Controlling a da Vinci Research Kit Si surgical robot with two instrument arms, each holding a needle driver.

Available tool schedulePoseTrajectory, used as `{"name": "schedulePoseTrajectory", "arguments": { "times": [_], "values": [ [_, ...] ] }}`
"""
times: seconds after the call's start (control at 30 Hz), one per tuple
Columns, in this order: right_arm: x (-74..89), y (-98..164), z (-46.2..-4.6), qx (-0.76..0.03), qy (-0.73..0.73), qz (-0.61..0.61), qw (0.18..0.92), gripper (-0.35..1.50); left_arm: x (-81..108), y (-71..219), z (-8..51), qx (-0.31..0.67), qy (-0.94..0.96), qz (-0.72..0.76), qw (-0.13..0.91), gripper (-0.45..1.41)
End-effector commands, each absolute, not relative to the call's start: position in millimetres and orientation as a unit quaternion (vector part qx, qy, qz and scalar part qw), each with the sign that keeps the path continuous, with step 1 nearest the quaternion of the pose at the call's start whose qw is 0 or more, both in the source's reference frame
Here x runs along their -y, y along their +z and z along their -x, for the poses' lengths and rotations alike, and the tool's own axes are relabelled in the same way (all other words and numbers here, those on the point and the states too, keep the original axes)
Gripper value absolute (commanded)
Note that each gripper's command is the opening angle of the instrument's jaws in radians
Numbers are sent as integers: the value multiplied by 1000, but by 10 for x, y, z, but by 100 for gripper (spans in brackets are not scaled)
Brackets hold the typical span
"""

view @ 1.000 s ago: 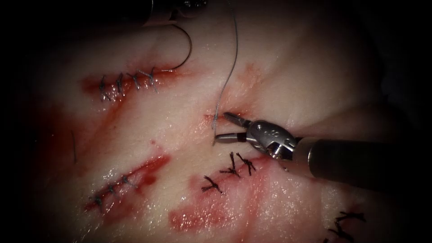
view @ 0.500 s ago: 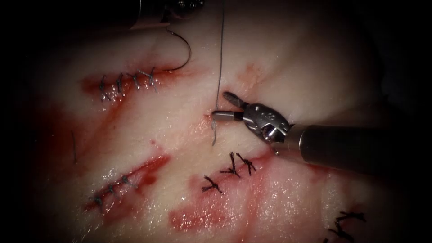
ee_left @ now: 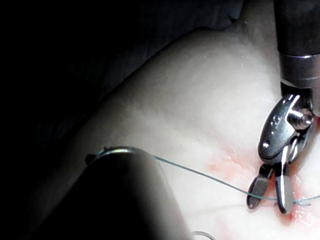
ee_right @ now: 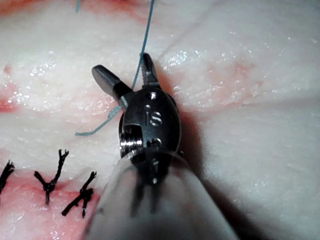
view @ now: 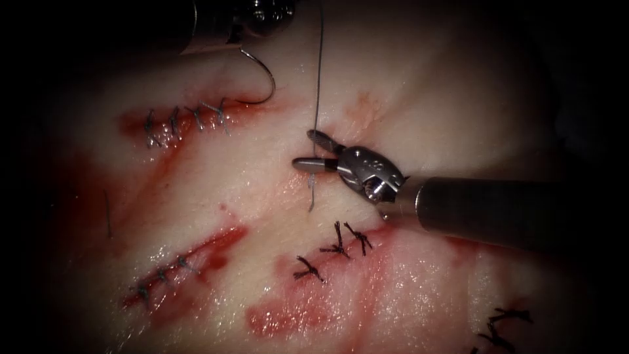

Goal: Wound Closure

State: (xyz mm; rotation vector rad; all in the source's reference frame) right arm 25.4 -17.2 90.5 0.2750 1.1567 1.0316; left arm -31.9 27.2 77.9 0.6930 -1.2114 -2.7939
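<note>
Two tools work over the tissue [view: 426,98]; the right tool [view: 309,149] reaches in beside the small open cut [view: 311,174], its jaws parted narrowly with the thread [view: 318,78] running between them; from the endoscope I cannot tell whether either jaw touches the strand; the right wrist view shows the thread [ee_right: 144,45] passing through the gap of the right tool [ee_right: 126,75] and curling to a free end just beside it, with nothing gripped; black stitches [ee_right: 50,182] lie near; the left tool [view: 236,19] sits well beyond the cut at the tissue's far edge, holding the needle [view: 265,72] near its blunt end, clear of the tissue; bare tissue lies open between the tools; the left wrist view shows the thread [ee_left: 200,175] stretching from the left tool to the cut.
</note>
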Motion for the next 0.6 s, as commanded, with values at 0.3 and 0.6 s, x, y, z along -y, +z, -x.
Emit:
{"name": "schedulePoseTrajectory", "arguments": {
  "times": [0.3,0.6],
  "values": [
    [163,932,-277,-525,458,-122,706,143,-273,771,328,391,-893,-222,8,-45],
    [159,937,-283,-526,454,-117,709,143,-263,755,331,393,-892,-222,8,-45]
  ]
}}
